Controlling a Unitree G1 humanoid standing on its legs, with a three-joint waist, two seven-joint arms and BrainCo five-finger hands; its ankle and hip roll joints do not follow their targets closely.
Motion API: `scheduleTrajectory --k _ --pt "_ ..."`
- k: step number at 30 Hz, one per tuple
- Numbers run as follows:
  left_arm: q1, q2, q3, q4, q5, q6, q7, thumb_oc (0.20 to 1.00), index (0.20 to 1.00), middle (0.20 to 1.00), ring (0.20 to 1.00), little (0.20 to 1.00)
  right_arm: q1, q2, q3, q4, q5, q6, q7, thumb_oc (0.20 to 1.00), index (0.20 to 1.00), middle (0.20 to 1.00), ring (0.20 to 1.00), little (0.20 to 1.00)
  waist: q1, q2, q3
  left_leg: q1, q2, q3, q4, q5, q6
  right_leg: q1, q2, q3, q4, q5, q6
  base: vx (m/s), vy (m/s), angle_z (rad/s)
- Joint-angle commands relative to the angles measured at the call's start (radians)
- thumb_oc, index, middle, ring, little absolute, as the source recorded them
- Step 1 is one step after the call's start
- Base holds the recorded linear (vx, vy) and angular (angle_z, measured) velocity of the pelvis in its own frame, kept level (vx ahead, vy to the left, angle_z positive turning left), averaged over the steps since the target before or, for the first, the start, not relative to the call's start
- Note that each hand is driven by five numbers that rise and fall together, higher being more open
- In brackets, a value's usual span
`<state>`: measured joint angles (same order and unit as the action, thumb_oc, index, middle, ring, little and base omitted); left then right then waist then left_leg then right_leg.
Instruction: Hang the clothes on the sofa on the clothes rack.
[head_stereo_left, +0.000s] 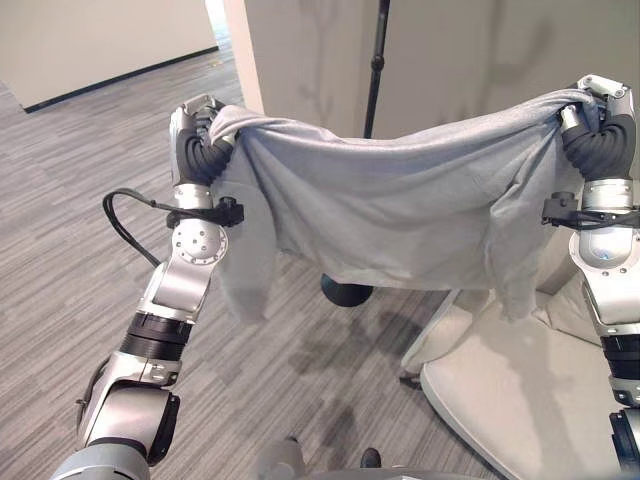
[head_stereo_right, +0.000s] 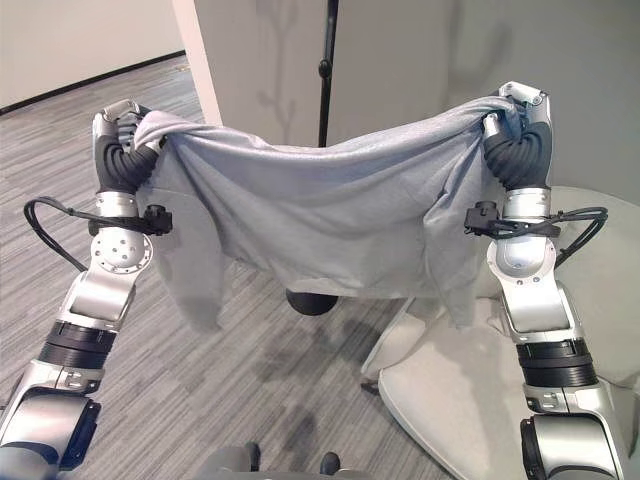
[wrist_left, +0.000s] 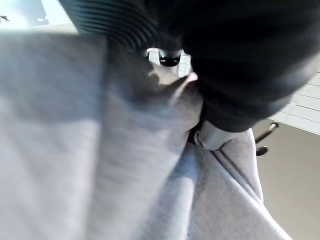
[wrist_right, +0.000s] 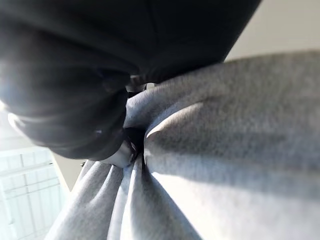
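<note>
A light grey garment (head_stereo_left: 400, 205) hangs spread between my two raised hands, sagging in the middle with a sleeve drooping at each side. My left hand (head_stereo_left: 200, 125) grips its left upper corner, fingers curled into the bunched cloth (wrist_left: 165, 115). My right hand (head_stereo_left: 600, 115) grips the right upper corner the same way, the fabric (wrist_right: 210, 130) gathered under its dark cover. Behind the garment stands the clothes rack's thin black pole (head_stereo_left: 377, 60), and its round dark base (head_stereo_left: 345, 292) shows on the floor below the hem.
A pale round sofa (head_stereo_left: 520, 400) sits at the lower right, under my right arm. A white wall or pillar (head_stereo_left: 300, 60) rises behind the rack. Grey striped carpet (head_stereo_left: 70, 150) stretches to the left.
</note>
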<state>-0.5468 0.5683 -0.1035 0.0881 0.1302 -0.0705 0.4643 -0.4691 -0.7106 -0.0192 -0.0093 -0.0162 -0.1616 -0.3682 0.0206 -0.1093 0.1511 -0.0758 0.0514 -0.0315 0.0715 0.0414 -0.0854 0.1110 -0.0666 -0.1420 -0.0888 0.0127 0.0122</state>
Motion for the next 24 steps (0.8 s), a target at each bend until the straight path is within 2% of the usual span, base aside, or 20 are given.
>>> scheduleTrajectory --k 1,2,3,4,5,10,15,18,19,20,21,22,24 --pt "-0.045 0.032 0.018 0.006 -0.008 -0.047 0.023 0.2 0.2 0.2 0.2 0.2 -0.029 -0.059 -0.027 -0.025 0.026 -0.037 -0.03 0.2 0.2 0.2 0.2 0.2 0.009 0.032 -0.105 -0.078 0.022 0.011 -0.133 0.039 -0.028 0.031 0.014 0.041 0.002 -0.068 0.122 0.24 0.163 -0.06" --pt "-0.056 0.033 0.009 0.01 -0.008 -0.05 0.025 0.2 0.2 0.2 0.2 0.2 -0.028 -0.064 -0.032 -0.022 0.019 -0.035 -0.04 0.2 0.2 0.2 0.2 0.2 0.012 0.037 -0.107 -0.101 0.023 0.026 -0.141 0.054 -0.034 0.042 0.008 0.046 0.002 -0.08 0.124 0.21 0.147 -0.13" --pt "-0.054 0.039 0.008 0.009 -0.005 -0.049 0.024 0.2 0.2 0.2 0.2 0.2 -0.031 -0.06 -0.026 -0.021 0.012 -0.034 -0.04 0.2 0.2 0.2 0.2 0.2 0.016 0.053 -0.12 -0.089 0.021 0.014 -0.157 0.039 -0.037 0.045 0.008 0.057 0.002 -0.084 0.13 0.26 0.247 -0.34" --pt "-0.06 0.043 0.004 0.005 0.01 -0.049 0.025 0.2 0.2 0.2 0.2 0.2 -0.037 -0.05 -0.029 -0.024 -0.006 -0.032 -0.044 0.2 0.2 0.2 0.2 0.2 0.014 0.082 -0.14 -0.062 0.017 -0.001 -0.157 0.075 -0.043 0.06 -0.002 0.066 0.002 -0.08 0.139 0.28 0.289 -0.7" --pt "-0.059 0.044 -0.001 0.005 0.015 -0.05 0.022 0.2 0.2 0.2 0.2 0.2 -0.038 -0.039 -0.027 -0.022 -0.009 -0.031 -0.046 0.2 0.2 0.2 0.2 0.2 0.01 0.088 -0.152 -0.043 0.009 -0.002 -0.157 0.072 -0.042 0.061 -0.016 0.065 0.002 -0.077 0.145 0.27 0.282 -0.87" --pt "-0.07 0.069 -0.008 0.018 0.016 -0.051 0.015 0.2 0.2 0.2 0.2 0.2 -0.058 -0.002 -0.004 -0.026 -0.024 -0.014 -0.036 0.2 0.2 0.2 0.2 0.2 0.015 0.086 -0.18 0.025 -0.029 0.046 -0.159 0.029 -0.01 0.059 -0.094 0.088 0.014 -0.062 0.174 0.19 0.2 -0.68" --pt "-0.068 0.074 -0.001 0.005 0.015 -0.049 0.01 0.2 0.2 0.2 0.2 0.2 -0.042 0.015 -0.014 -0.033 -0.047 -0.001 -0.032 0.2 0.2 0.2 0.2 0.2 0.02 0.081 -0.18 0.052 -0.066 0.072 -0.153 -0.006 0.031 0.04 -0.145 0.103 0.085 -0.059 0.199 0.12 0.156 -0.08" --pt "-0.074 0.075 -0.003 0.003 0.015 -0.048 0.006 0.2 0.2 0.2 0.2 0.2 -0.039 0.019 -0.02 -0.036 -0.057 0.0 -0.031 0.2 0.2 0.2 0.2 0.2 0.019 0.087 -0.173 0.066 -0.077 0.071 -0.154 -0.014 0.047 0.007 -0.154 0.109 0.171 -0.058 0.203 0.05 0.118 0.14" --pt "-0.08 0.074 -0.01 0.003 0.016 -0.049 0.004 0.2 0.2 0.2 0.2 0.2 -0.044 0.019 -0.021 -0.037 -0.062 -0.001 -0.034 0.2 0.2 0.2 0.2 0.2 0.014 0.09 -0.165 0.077 -0.083 0.071 -0.156 -0.018 0.058 -0.013 -0.154 0.12 0.223 -0.039 0.203 0.03 0.134 0.07" --pt "-0.091 0.072 -0.021 0.003 0.016 -0.048 0.003 0.2 0.2 0.2 0.2 0.2 -0.057 0.02 -0.015 -0.037 -0.062 -0.002 -0.038 0.2 0.2 0.2 0.2 0.2 0.003 0.096 -0.148 0.092 -0.091 0.063 -0.159 -0.024 0.072 -0.051 -0.149 0.141 0.313 -0.009 0.19 0.07 0.152 0.02" --pt "-0.094 0.071 -0.02 0.0 0.016 -0.048 0.002 0.2 0.2 0.2 0.2 0.2 -0.059 0.023 -0.013 -0.033 -0.06 -0.004 -0.037 0.2 0.2 0.2 0.2 0.2 0.001 0.098 -0.14 0.104 -0.091 0.06 -0.159 -0.04 0.072 -0.071 -0.149 0.146 0.358 -0.014 0.185 0.06 0.102 -0.06" --pt "-0.095 0.073 -0.018 -0.003 0.014 -0.048 0.001 0.2 0.2 0.2 0.2 0.2 -0.059 0.026 -0.01 -0.031 -0.06 -0.005 -0.035 0.2 0.2 0.2 0.2 0.2 0.001 0.097 -0.134 0.114 -0.089 0.059 -0.159 -0.049 0.072 -0.092 -0.154 0.146 0.382 -0.007 0.184 0.07 0.013 -0.07" --pt "-0.095 0.076 -0.01 -0.014 0.018 -0.049 0.0 0.2 0.2 0.2 0.2 0.2 -0.06 0.026 -0.012 -0.031 -0.066 -0.004 -0.035 0.2 0.2 0.2 0.2 0.2 -0.001 0.096 -0.129 0.127 -0.082 0.057 -0.159 -0.063 0.068 -0.12 -0.166 0.132 0.353 0.002 0.185 0.06 -0.05 -0.08"
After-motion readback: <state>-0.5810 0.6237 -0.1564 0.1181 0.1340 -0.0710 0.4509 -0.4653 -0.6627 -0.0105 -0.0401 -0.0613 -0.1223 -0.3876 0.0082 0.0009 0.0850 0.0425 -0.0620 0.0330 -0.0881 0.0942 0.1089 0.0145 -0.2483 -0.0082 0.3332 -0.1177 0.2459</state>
